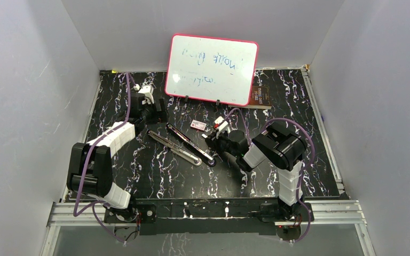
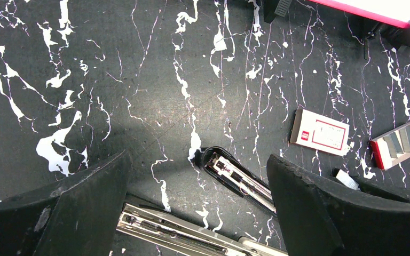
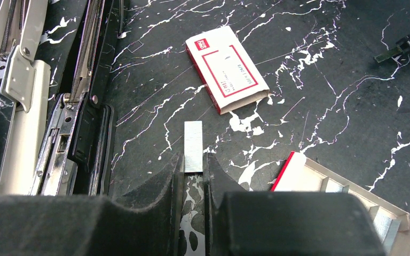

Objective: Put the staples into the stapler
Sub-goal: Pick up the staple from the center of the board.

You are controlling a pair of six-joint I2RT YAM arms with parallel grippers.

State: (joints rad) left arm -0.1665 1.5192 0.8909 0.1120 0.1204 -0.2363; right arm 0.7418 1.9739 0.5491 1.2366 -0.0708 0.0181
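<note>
One short silver strip of staples (image 3: 193, 146) lay flat on the black table (image 1: 299, 106), near the middle and a little to the right. Its long side pointed straight away from the right gripper (image 3: 193, 170), in line with the fingers (image 3: 160, 186). The two fingers stood close on each side of the strip's near end, almost together, but I could not tell if they were squeezing it. Just left of the strip lay two long staplers, each opened out flat. Both staplers ran nearly the same way as the strip. From above they slanted from far left to near right. Some bare table showed between the staples and the staplers. Past the strip's far end came a little more bare table, then the white box (image 3: 227, 69) with the red label. A grey tray (image 3: 347, 197) with a red end lay near on the right. The left gripper (image 2: 197, 160) hung over the staplers' far ends, its fingers spread wide and holding nothing. All the table edges were well away from the strip. A whiteboard (image 1: 212, 69) stood at the back.
</note>
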